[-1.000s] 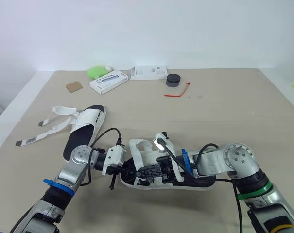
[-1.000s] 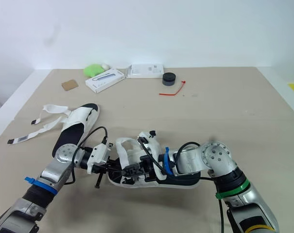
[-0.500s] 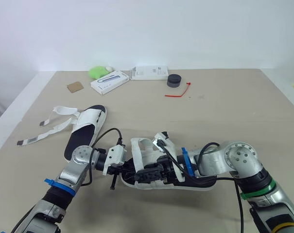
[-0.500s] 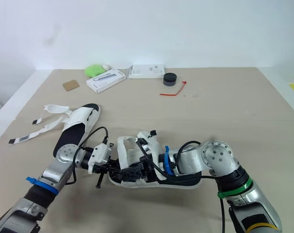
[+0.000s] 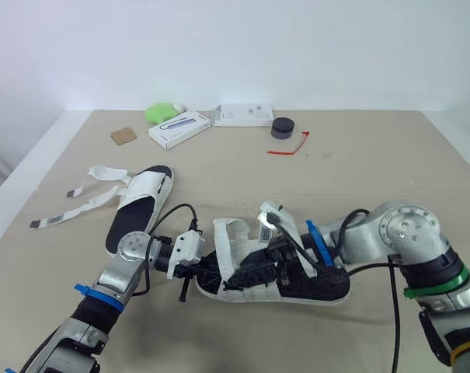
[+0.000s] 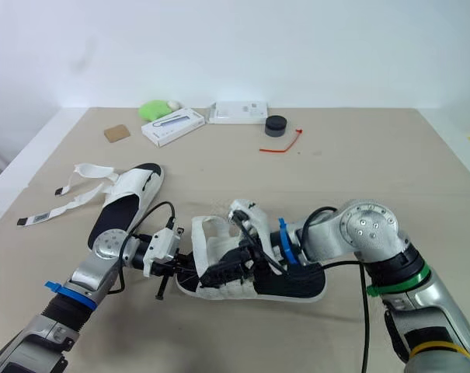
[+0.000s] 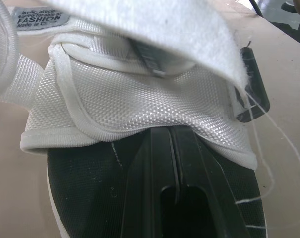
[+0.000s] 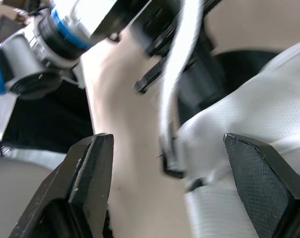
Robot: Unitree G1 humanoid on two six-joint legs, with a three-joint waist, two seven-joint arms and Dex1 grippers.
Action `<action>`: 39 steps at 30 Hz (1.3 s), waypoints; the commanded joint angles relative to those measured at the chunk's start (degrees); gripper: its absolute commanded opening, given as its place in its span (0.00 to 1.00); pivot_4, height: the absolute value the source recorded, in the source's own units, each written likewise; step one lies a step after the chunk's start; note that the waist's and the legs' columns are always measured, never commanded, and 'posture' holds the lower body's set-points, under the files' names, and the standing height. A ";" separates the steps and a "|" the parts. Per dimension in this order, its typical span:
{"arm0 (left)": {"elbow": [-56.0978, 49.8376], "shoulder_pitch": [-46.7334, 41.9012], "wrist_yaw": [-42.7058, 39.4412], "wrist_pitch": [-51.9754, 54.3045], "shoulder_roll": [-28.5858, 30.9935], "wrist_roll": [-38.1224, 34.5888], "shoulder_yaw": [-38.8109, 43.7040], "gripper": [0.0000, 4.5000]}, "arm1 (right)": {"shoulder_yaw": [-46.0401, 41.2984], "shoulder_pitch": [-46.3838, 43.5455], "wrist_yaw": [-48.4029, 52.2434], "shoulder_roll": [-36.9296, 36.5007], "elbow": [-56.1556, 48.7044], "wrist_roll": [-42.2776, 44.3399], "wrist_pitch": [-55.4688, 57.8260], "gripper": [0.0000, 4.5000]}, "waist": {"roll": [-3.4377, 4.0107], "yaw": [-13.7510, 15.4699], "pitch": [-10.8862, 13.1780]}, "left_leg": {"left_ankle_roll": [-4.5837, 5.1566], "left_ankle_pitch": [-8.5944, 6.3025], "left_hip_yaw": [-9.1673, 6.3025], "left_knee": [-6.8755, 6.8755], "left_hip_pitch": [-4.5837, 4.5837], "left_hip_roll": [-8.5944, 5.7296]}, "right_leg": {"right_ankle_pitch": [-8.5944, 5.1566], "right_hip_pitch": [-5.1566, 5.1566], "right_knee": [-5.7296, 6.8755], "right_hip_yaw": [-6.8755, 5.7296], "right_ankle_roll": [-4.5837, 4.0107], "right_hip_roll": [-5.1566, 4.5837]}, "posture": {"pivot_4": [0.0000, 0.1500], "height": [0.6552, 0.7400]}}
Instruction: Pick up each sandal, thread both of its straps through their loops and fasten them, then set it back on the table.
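Observation:
One white and black sandal (image 5: 297, 281) lies flat at the table's middle front, its white mesh upper (image 7: 140, 99) bunched at the left end. My left gripper (image 5: 206, 269) is shut, its tips lying on the black insole and tucked under that upper. My right gripper (image 5: 254, 273) reaches in from the right and hovers over the same upper; its fingers (image 8: 85, 183) stand wide open with a loose white strap (image 8: 182, 64) hanging between them, not held. The second sandal (image 5: 141, 203) lies further left, its straps (image 5: 75, 206) unfastened and spread over the table.
Along the back edge of the table (image 5: 390, 186) sit two white boxes (image 5: 180, 128) (image 5: 246, 115), a green object (image 5: 158, 113), a black round piece (image 5: 281, 128), a red tie (image 5: 289, 148) and a brown square (image 5: 123, 136). My arms' black cables loop over the near sandal.
My right gripper has opened and let go of the strap, and its forearm has swung out to the right. The left gripper has stayed shut at the sandal's left end.

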 commanded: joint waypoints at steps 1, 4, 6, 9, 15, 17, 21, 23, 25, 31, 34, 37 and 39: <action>7.56 4.89 -0.93 2.83 0.84 7.62 -7.77 0.00 | -0.01 -2.40 -2.81 -0.20 1.97 6.41 -1.52 0.86 | 0.02 0.00 0.04 | 0.00 0.00 0.00 0.00 -0.01 0.00 | 0.00 0.01 0.00 0.01 0.00 -0.01 | 1.00 1.00; 7.70 4.84 -0.75 2.84 0.73 7.64 -7.71 0.00 | 1.37 -2.97 -4.93 -0.25 2.58 9.03 -2.04 0.86 | 0.02 0.01 0.04 | 0.00 0.00 0.00 0.01 -0.03 -0.01 | 0.00 0.01 0.00 0.00 0.00 -0.02 | 1.00 1.00; 7.72 4.89 -0.55 2.90 0.66 7.58 -7.59 0.00 | 2.27 -3.55 -6.35 -0.14 2.55 11.02 -2.84 0.86 | 0.03 0.00 0.05 | 0.00 0.00 0.00 0.02 -0.03 -0.01 | 0.00 0.01 0.00 0.00 0.00 -0.02 | 1.00 1.00; 7.80 4.99 -0.42 2.85 0.54 7.60 -7.63 0.00 | 3.76 -4.22 -8.14 0.27 2.30 12.30 -3.56 0.86 | 0.05 0.03 0.06 | 0.00 0.00 -0.02 0.04 -0.05 -0.01 | 0.00 0.01 0.01 -0.01 0.00 -0.02 | 1.00 1.00; 7.80 5.18 -0.20 2.77 0.35 7.70 -7.76 0.00 | 6.24 -5.14 -11.44 1.73 2.63 12.40 -4.78 0.86 | 0.06 0.07 0.08 | 0.00 0.00 -0.04 0.05 -0.06 -0.02 | 0.00 0.00 0.01 -0.03 0.01 -0.05 | 1.00 1.00; 7.71 5.26 -0.18 2.76 0.34 7.73 -7.80 0.00 | 6.52 -5.80 -12.04 2.27 3.08 12.40 -5.03 0.86 | 0.07 0.08 0.08 | 0.00 0.00 -0.05 0.05 -0.06 -0.02 | 0.00 0.00 0.01 -0.04 0.01 -0.05 | 1.00 1.00; 7.70 5.34 0.09 2.71 0.22 7.84 -7.91 0.00 | 6.99 -6.46 -13.29 2.70 4.01 12.41 -5.20 0.73 | 0.07 0.12 0.08 | 0.00 0.00 -0.07 0.07 -0.07 -0.03 | 0.01 -0.01 0.02 -0.05 0.02 -0.06 | 1.00 1.00; 7.60 5.46 0.24 2.71 0.22 7.88 -7.94 0.00 | 7.27 -6.45 -13.97 2.66 4.18 12.35 -5.21 0.56 | 0.08 0.13 0.09 | 0.00 0.00 -0.07 0.09 -0.07 -0.04 | 0.02 0.00 0.02 -0.05 0.03 -0.09 | 1.00 1.00; 7.37 5.72 0.40 2.75 0.26 7.88 -7.96 0.00 | 7.43 -6.28 -14.47 2.69 4.06 12.16 -5.13 0.37 | 0.08 0.13 0.08 | 0.00 0.00 -0.06 0.10 -0.07 -0.06 | 0.02 0.00 0.02 -0.05 0.04 -0.12 | 1.00 1.00; 7.13 6.08 0.67 2.71 0.33 7.89 -8.02 0.00 | 7.59 -5.87 -14.69 2.53 2.69 11.36 -4.44 0.01 | 0.08 0.13 0.08 | -0.01 0.01 -0.06 0.11 -0.08 -0.06 | 0.03 0.00 0.03 -0.05 0.06 -0.13 | 1.00 1.00; 7.14 6.05 0.72 2.72 0.31 7.87 -7.98 0.00 | 7.59 -5.46 -14.39 2.09 1.77 10.73 -3.95 0.01 | 0.09 0.13 0.08 | -0.01 0.01 -0.06 0.11 -0.08 -0.07 | 0.03 0.00 0.03 -0.05 0.06 -0.13 | 1.00 1.00; 7.24 5.94 0.79 2.72 0.27 7.89 -7.92 0.00 | 7.85 -4.75 -14.51 1.39 0.55 10.70 -3.69 0.01 | 0.09 0.15 0.07 | -0.01 0.01 -0.07 0.11 -0.08 -0.07 | 0.03 0.00 0.03 -0.05 0.06 -0.14 | 1.00 1.00; 7.21 5.91 0.78 2.75 0.33 7.87 -7.85 0.00 | 8.13 -4.16 -14.61 0.82 -0.37 10.91 -3.64 0.01 | 0.09 0.16 0.07 | -0.01 0.01 -0.07 0.11 -0.08 -0.07 | 0.03 0.00 0.02 -0.05 0.06 -0.16 | 1.00 1.00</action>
